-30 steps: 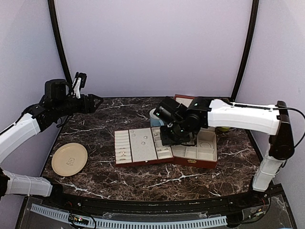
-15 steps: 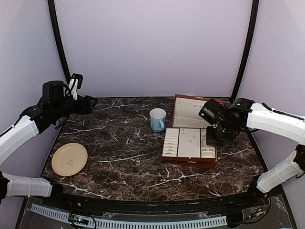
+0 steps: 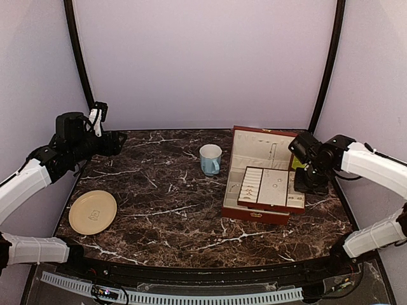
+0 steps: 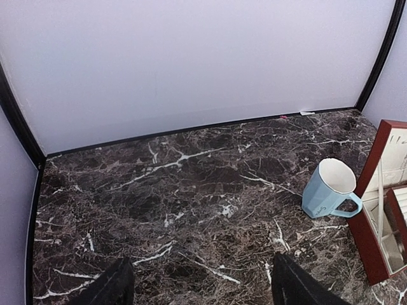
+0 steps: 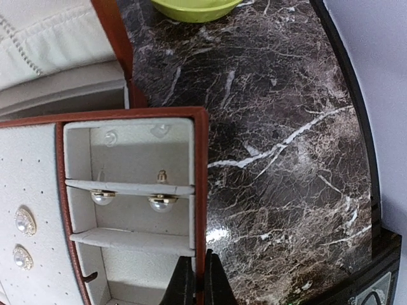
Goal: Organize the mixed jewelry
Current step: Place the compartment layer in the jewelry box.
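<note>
The red-brown box (image 3: pixel 254 213) stands open at the right, its cream-lined lid (image 3: pixel 257 149) raised. The cream slotted tray (image 3: pixel 270 187) lies over the box's right part. My right gripper (image 3: pixel 311 184) is shut on the tray's red-brown rim (image 5: pixel 201 190); the gripper (image 5: pixel 198 287) pinches it from both sides. Pearl studs (image 5: pixel 162 203) sit on the tray's dividers, more studs (image 5: pixel 24 221) lie on the dotted pad, and a fine chain (image 5: pixel 25 38) hangs in the lid. No bangles show. My left gripper (image 3: pixel 117 141) is open and empty above the far left; the left wrist view (image 4: pixel 203 293) shows only bare marble between its fingers.
A pale blue mug (image 3: pixel 210 159) stands left of the box, also in the left wrist view (image 4: pixel 331 190). A cream plate (image 3: pixel 93 211) lies at the front left. A green bowl (image 5: pixel 194 7) sits behind the box at the right. The table's right edge (image 5: pixel 356 127) is close.
My right gripper has carried the tray from left of the box rightward, and the tray now lies over the box's right part. My left arm has drawn back a little to the left.
</note>
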Action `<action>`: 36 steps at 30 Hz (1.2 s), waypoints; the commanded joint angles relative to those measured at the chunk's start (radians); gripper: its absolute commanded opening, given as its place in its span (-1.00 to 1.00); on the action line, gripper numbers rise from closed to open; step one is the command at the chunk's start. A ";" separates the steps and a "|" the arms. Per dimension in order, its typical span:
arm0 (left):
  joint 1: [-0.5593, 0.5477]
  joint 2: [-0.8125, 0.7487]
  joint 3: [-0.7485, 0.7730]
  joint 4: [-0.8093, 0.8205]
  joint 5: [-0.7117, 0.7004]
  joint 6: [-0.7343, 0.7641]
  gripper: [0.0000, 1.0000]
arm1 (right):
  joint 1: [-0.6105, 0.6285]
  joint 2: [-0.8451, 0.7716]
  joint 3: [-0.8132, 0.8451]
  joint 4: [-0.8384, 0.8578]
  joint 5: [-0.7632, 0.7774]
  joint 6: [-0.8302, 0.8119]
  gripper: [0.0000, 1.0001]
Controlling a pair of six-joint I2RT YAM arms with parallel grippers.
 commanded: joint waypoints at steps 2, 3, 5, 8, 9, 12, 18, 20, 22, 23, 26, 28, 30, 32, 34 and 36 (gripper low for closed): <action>0.007 -0.016 -0.016 0.028 -0.018 0.020 0.52 | -0.047 0.027 0.028 0.136 -0.040 -0.069 -1.00; 0.007 -0.015 -0.017 0.027 -0.019 0.020 0.53 | -0.047 0.044 0.033 0.142 -0.044 -0.075 -1.00; 0.007 -0.014 -0.018 0.027 -0.020 0.019 0.53 | -0.047 0.071 0.041 0.155 -0.055 -0.086 -1.00; 0.007 -0.014 -0.019 0.028 -0.022 0.022 0.52 | -0.047 0.095 0.033 0.181 -0.079 -0.096 -1.00; 0.007 -0.013 -0.019 0.029 -0.023 0.023 0.52 | -0.047 0.100 0.033 0.188 -0.085 -0.098 -1.00; 0.007 -0.011 -0.020 0.030 -0.020 0.024 0.53 | -0.047 0.109 0.034 0.198 -0.094 -0.103 -1.00; 0.007 -0.004 -0.018 0.030 -0.012 0.027 0.53 | -0.047 0.154 0.047 0.201 -0.108 -0.120 -1.00; 0.007 -0.003 -0.018 0.030 -0.011 0.029 0.53 | -0.048 0.162 0.048 0.210 -0.108 -0.122 -1.00; 0.007 -0.004 -0.018 0.029 -0.011 0.030 0.53 | -0.048 0.167 0.052 0.216 -0.109 -0.124 -1.00; 0.007 -0.004 -0.018 0.030 -0.011 0.030 0.53 | -0.048 0.171 0.054 0.221 -0.111 -0.124 -1.00; 0.007 -0.005 -0.018 0.030 -0.011 0.031 0.53 | -0.048 0.178 0.055 0.234 -0.115 -0.123 -1.00; 0.007 -0.005 -0.018 0.030 -0.010 0.030 0.53 | -0.048 0.183 0.051 0.244 -0.124 -0.124 -1.00; 0.007 -0.005 -0.019 0.030 -0.010 0.032 0.53 | -0.048 0.186 0.040 0.264 -0.137 -0.122 -1.00; 0.007 -0.005 -0.018 0.029 -0.008 0.032 0.53 | -0.048 0.191 0.035 0.277 -0.144 -0.120 -1.00; 0.007 -0.005 -0.019 0.030 -0.008 0.032 0.53 | -0.048 0.197 0.033 0.287 -0.147 -0.118 -1.00; 0.007 -0.006 -0.019 0.030 -0.008 0.032 0.53 | -0.047 0.199 0.031 0.295 -0.149 -0.117 -1.00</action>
